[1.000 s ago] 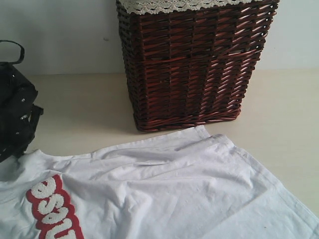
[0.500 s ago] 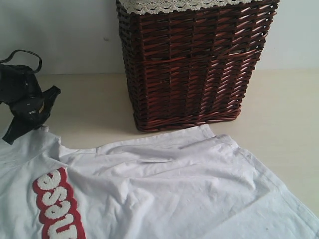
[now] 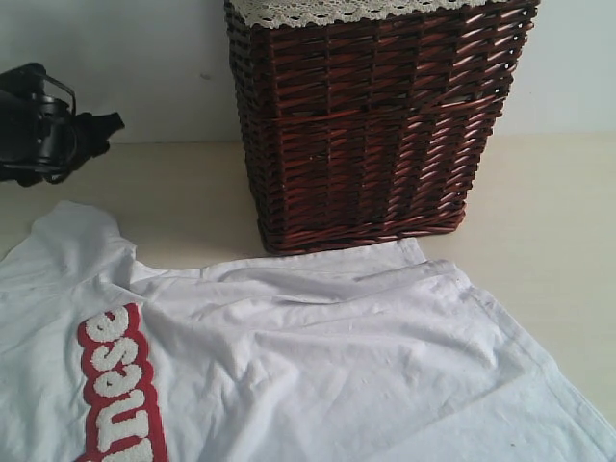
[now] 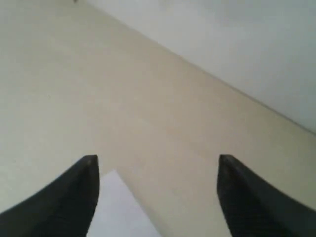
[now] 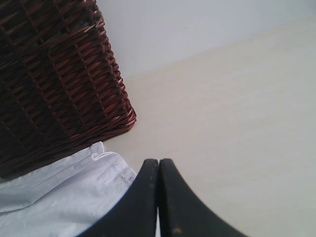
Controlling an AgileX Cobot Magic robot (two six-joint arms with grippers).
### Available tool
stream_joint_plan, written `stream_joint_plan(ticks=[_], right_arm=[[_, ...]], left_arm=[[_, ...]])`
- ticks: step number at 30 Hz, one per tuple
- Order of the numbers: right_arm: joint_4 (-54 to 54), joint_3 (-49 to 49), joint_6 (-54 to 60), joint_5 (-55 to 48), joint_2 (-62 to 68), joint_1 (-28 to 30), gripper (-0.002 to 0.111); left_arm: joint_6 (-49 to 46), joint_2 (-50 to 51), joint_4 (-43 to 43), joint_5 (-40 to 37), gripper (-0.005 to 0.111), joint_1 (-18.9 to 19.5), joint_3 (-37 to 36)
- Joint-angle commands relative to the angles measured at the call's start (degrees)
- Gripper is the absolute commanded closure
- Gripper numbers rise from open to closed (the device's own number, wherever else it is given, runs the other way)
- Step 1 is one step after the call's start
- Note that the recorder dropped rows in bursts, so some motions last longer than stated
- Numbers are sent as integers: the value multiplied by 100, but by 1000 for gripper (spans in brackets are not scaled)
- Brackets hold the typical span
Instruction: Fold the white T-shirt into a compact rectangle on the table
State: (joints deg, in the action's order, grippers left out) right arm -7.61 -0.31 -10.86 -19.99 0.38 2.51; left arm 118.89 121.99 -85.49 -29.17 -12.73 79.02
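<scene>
Presently the white T-shirt [image 3: 337, 356] lies spread on the table [image 3: 549, 212], filling the lower half of the exterior frame from the left edge to the lower right corner. Cloth rumpled, with shallow creases running across the middle. Fuzzy white letters [image 3: 120, 385] edged in red show at lower left, running down out of frame. One short sleeve [image 3: 72, 241] lies flat at middle left. Wicker basket [image 3: 366, 125], dark brown, stands upper centre on the table, with a lace trim [image 3: 327, 10] along its rim; the shirt's upper edge lies just beside the basket's foot, contact not clear. Pale wall [image 3: 125, 58] behind. Left gripper [image 4: 158, 159] sits as a black mass at upper left of the exterior frame, above the sleeve and apart from it. Its wrist view shows both dark fingers [image 4: 74, 197] spread wide, nothing between them but bare table and a small white corner of cloth lying below. Right gripper [image 5: 159, 162] is not seen in the exterior frame. Its wrist view shows the two fingers pressed flat together, no cloth visibly pinched between them, over the spot where a hemmed shirt corner meets bare table, basket base close by.
</scene>
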Motion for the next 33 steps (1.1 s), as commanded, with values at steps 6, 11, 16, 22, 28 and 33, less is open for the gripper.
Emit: stream_joint_plan(ticks=[6,11,16,22,28,33], right_arm=[[17,31,22,86,-38,17,108],[17,31,22,74,-38,17,108],[17,31,22,74,-38,17,108],[17,31,22,74,-38,17,108],[17,31,22,74,-38,17,108],[17,31,22,74,-38,17,108]], left_arm=[[-2505,-1262,3953,-3093,107,4,-167],[-2828,-1245,5423,-4079,105,127,-342],[-2856,-845,6433,-3718,105,127,-800],[-2856,-341,6625,-2429,105,127,-1187],[-2856,23,6547,-2269,106,207,-1243],[-2856,314,6493,-2037,106,381,-1243]])
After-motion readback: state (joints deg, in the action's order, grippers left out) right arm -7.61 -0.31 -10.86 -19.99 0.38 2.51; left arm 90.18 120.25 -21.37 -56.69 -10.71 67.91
